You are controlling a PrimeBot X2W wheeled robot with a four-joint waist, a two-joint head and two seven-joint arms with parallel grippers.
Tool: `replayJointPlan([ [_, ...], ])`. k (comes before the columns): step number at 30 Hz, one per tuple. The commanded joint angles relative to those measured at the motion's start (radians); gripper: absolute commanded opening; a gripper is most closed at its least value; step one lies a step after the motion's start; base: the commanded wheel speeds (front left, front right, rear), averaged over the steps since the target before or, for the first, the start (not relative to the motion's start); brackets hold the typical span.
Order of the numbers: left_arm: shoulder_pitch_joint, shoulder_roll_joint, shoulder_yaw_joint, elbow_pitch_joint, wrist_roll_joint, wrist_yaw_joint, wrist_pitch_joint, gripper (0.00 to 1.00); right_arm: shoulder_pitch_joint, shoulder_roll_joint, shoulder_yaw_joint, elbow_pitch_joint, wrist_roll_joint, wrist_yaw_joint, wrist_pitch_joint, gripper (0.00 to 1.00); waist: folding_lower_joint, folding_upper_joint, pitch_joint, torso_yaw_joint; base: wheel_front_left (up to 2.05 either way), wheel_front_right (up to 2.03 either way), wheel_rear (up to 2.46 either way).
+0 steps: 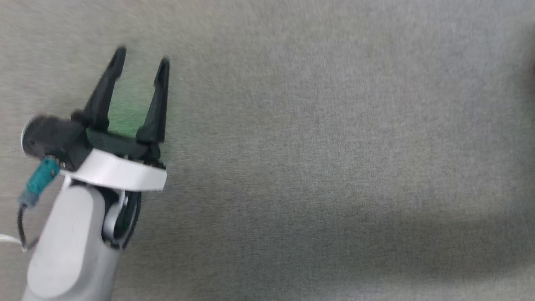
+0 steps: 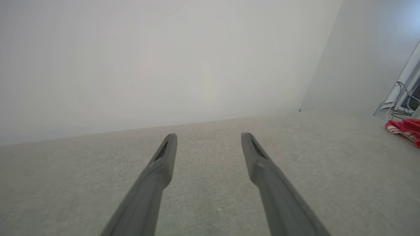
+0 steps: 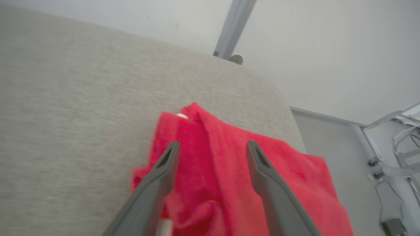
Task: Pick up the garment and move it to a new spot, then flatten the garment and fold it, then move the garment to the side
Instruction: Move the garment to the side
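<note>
Open grey surface (image 1: 334,125), garment (image 3: 223,170) at its edge

Left gripper (image 1: 142,56) sits at the left of the head view, over the padded surface (image 1: 334,125), which extends ahead of it and to its right. Left wrist view: wall (image 2: 164,65) stands behind the surface's far edge; the garment (image 2: 405,128) lies well off to the right, on the surface, with a frame and cables (image 2: 400,101) behind it. Right gripper (image 3: 213,144) hangs directly over the garment, which lies near the surface's rounded corner; post (image 3: 234,26) behind that corner, floor (image 3: 331,144) to its right.
</note>
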State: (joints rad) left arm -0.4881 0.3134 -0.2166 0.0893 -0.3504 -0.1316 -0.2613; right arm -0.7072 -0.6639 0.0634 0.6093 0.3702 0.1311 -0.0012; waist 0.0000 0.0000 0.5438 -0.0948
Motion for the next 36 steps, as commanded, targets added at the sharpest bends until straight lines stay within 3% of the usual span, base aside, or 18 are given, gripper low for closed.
replayJointPlan([
  [1,0.035,-0.011,0.013,0.013,-0.002,0.002,-0.005,1.0,0.027,0.023,0.004,-0.011,0.008,-0.001,-0.017,1.0,0.0,0.0,-0.099,0.053,0.0,0.0,0.0],
  [8,0.181,-0.068,0.076,0.082,-0.009,0.002,-0.005,1.0,0.15,0.161,0.008,-0.034,0.028,-0.001,-0.102,1.0,0.0,0.0,-0.241,0.099,0.0,0.0,0.0],
  [17,0.336,-0.113,0.133,0.142,-0.008,0.002,-0.005,1.0,0.319,0.262,0.008,-0.049,0.035,-0.001,-0.203,1.0,0.0,0.0,-0.389,0.154,0.0,0.0,0.0],
  [27,0.461,-0.132,0.174,0.12,-0.003,0.002,-0.005,1.0,0.496,0.308,-0.032,-0.163,0.024,-0.001,-0.24,1.0,0.0,0.0,-0.508,0.182,0.0,0.0,0.0],
  [36,0.562,-0.128,0.197,0.058,0.017,0.002,-0.005,1.0,0.637,0.347,-0.118,-0.332,0.009,-0.001,-0.188,1.0,0.0,0.0,-0.551,0.189,0.0,0.0,0.0],
])
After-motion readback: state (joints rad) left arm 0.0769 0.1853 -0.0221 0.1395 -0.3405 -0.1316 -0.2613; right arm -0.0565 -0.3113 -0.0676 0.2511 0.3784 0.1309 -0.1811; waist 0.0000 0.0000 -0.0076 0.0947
